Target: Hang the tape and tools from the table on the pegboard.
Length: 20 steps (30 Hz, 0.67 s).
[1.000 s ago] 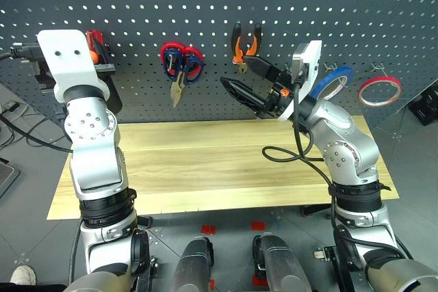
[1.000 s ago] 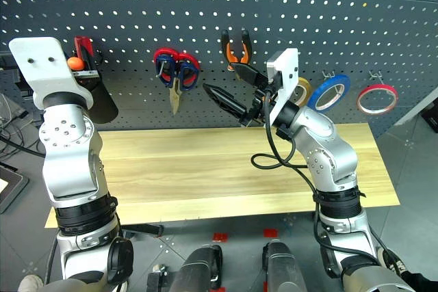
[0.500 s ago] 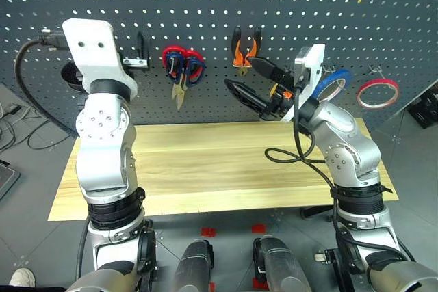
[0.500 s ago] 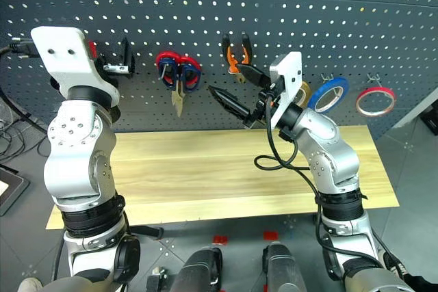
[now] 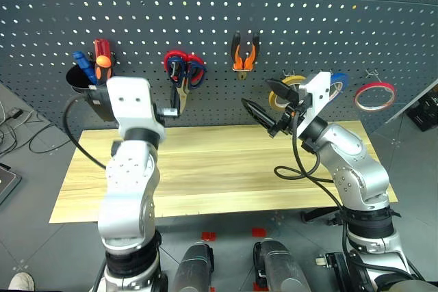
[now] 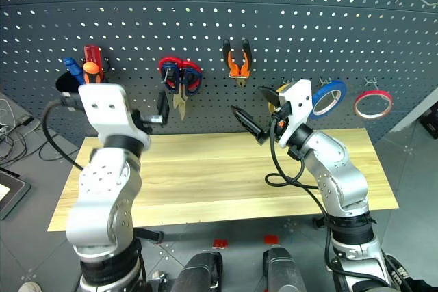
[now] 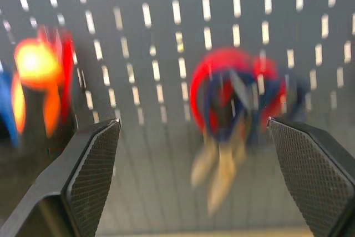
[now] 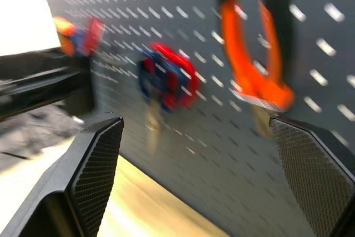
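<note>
The red tape (image 5: pixel 378 95) hangs on a hook at the right of the pegboard (image 5: pixel 308 25). Orange-and-black pliers (image 5: pixel 245 51) hang near the middle, and the dark blue-handled scissors (image 5: pixel 194 73) hang left of them. An orange-handled screwdriver (image 5: pixel 102 61) stands in a black cup (image 5: pixel 82 85) on the board's left. My left gripper (image 5: pixel 171 106) is open and empty just below and left of the scissors (image 7: pixel 233 104). Over the table (image 5: pixel 205 162), my right gripper (image 5: pixel 259 97) is open and empty, below and right of the pliers (image 8: pixel 252 54).
Red-handled scissors (image 5: pixel 175 63) hang with the blue pair. A yellow roll (image 5: pixel 286 87) and a blue roll (image 5: pixel 337 81) hang behind my right wrist. Red and blue screwdrivers (image 5: pixel 92 56) share the cup. A dark object (image 5: pixel 423 111) sits at the far right edge.
My left arm has swung down and right, from the cup at the board's left to beside the scissors. The right gripper has sunk lower, away from the pliers. Both stay open.
</note>
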Motion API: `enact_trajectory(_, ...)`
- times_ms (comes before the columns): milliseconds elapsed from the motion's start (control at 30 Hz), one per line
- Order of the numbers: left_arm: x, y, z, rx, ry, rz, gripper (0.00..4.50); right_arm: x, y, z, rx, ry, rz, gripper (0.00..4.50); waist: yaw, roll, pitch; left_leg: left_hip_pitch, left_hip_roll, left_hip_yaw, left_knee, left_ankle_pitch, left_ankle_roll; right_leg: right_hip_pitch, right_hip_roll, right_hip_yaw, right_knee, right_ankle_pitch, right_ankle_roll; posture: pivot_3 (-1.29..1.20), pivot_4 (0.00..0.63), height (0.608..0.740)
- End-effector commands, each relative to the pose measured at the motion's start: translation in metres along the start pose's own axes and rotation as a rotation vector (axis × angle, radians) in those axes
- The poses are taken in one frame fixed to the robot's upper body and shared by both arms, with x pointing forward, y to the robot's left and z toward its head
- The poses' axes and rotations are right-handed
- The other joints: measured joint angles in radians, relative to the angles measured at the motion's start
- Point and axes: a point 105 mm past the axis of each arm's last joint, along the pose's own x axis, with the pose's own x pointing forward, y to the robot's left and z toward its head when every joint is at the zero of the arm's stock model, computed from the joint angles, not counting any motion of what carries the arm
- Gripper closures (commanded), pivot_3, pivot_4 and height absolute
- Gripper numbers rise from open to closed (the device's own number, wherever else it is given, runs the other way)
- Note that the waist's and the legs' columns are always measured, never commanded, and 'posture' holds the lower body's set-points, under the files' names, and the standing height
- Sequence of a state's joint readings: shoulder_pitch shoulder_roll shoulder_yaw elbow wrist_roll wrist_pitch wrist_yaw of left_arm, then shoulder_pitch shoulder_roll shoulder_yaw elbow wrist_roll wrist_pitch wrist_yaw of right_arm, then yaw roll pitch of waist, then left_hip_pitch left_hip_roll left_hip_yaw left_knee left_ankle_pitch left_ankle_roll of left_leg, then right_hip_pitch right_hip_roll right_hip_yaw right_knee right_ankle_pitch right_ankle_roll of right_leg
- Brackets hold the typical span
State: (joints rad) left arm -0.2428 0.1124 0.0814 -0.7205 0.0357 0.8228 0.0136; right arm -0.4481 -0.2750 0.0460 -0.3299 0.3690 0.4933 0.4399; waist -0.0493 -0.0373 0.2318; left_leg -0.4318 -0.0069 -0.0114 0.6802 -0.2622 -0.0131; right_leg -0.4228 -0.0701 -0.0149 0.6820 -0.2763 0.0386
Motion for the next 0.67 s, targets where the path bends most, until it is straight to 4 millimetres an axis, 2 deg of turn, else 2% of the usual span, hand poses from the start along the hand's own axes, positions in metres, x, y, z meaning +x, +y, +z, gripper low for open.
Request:
enact_trajectory(33,-0.011,-0.006,-0.007,-0.015,-0.009,-0.053,0.02,-0.010,0.001,-0.018,-0.117,0.100,-0.087,0.00,0.003,0.000,-0.003,0.000,0.000,0.000,0.000,0.000,0.000,0.000,0.000,0.000,0.000,0.000,0.000,-0.10,0.194,0.740)
enact_trajectory(167,-0.015,-0.002,-0.040,-0.031,0.086,-0.067,0.02,-0.028,-0.012,-0.054,-0.190,0.255,-0.216,0.00,0.010,0.001,-0.008,0.001,0.000,0.001,0.001,-0.001,0.001,0.001,0.000,0.001,-0.001,0.000,0.000,-0.10,0.194,0.740)
enact_trajectory(300,-0.016,0.006,-0.070,-0.055,0.162,-0.045,0.02,-0.049,-0.034,-0.086,-0.136,0.386,-0.390,0.00,0.013,0.003,-0.017,0.002,0.000,0.003,0.001,-0.002,0.003,0.002,0.000,0.002,-0.001,0.000,0.000,-0.14,0.183,0.740)
enact_trajectory(367,-0.018,0.010,-0.083,-0.055,0.196,-0.036,0.02,-0.054,-0.039,-0.095,-0.177,0.428,-0.399,0.00,0.013,0.003,-0.019,0.002,0.000,0.004,0.001,-0.003,0.005,0.002,0.001,0.003,-0.001,0.000,0.000,-0.16,0.179,0.740)
enact_trajectory(467,-0.021,0.010,-0.098,-0.068,0.238,-0.043,0.02,-0.065,-0.048,-0.108,-0.101,0.476,-0.466,0.00,0.010,0.006,-0.025,0.003,0.000,0.007,0.001,-0.004,0.007,0.002,0.001,0.004,-0.001,0.000,0.000,-0.18,0.172,0.740)
enact_trajectory(667,-0.028,0.013,-0.115,-0.082,0.273,-0.043,0.02,-0.078,-0.041,-0.128,0.002,0.528,-0.502,0.00,-0.006,0.006,-0.040,0.004,0.000,0.009,0.000,-0.005,0.009,0.002,0.001,0.005,-0.001,0.000,0.000,-0.28,0.147,0.740)
